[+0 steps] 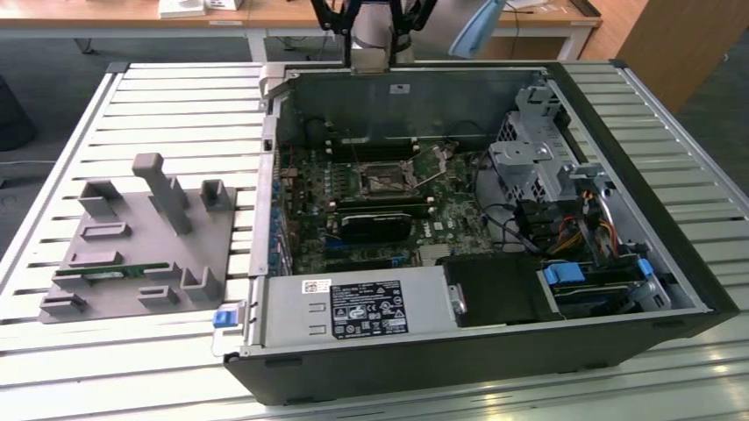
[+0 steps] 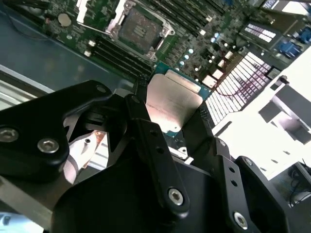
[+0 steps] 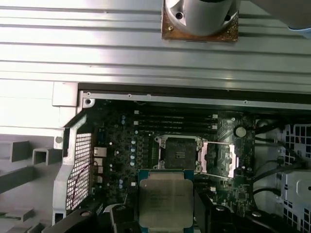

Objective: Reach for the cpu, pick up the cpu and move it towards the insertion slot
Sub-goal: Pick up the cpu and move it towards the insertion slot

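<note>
I've got the cpu [image 3: 165, 198] clamped between the gripper [image 2: 167, 114] fingers [image 2: 146, 131], jaws closed onto its two opposite edges, metal top facing both wrist cams and the green rim showing at the edges. It's held up in the air over the open pc case [image 1: 655, 289], above the motherboard [image 3: 121, 145], not touching anything below. The insertion slot [image 3: 179, 151] sits just past the cpu's far edge in the first wrist view, w/ its silver frame around the black socket and the retention lid [image 3: 218, 158] flipped open beside it; in the second wrist view the slot [image 2: 138, 28] is also near the chip, apart from it. Long black ram slots [image 3: 175, 121] run beside the socket. In the exterior view the arm [image 1: 372, 31] hangs at the case's far wall, and the grey tray [image 1: 129, 254] lies on the slatted table [image 1: 175, 96] at the exterior view's left, w/ a thin green memory stick [image 1: 111, 274] lying in it.
</note>
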Robot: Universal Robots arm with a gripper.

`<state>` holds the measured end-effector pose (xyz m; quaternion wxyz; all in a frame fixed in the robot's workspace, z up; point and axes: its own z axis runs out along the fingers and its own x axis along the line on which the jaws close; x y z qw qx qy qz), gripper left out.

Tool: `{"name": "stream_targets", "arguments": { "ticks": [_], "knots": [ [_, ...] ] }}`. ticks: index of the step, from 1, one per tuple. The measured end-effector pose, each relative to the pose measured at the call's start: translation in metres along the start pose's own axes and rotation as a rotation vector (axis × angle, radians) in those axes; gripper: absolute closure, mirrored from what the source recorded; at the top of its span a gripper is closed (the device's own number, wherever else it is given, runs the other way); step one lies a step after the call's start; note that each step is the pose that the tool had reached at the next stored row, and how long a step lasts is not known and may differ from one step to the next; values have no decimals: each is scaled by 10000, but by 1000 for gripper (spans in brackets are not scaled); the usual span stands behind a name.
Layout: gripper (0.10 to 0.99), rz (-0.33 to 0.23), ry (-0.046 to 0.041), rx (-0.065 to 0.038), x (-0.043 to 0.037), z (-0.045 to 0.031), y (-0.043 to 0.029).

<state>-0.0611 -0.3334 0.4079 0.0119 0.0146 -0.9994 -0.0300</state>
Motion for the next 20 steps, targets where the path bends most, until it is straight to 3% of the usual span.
{"name": "stream_targets", "arguments": {
  "ticks": [12,20],
  "knots": [
    [545,17,-26,1,-344,6,16],
    [545,27,-29,1,-353,6,18]
  ]
}}
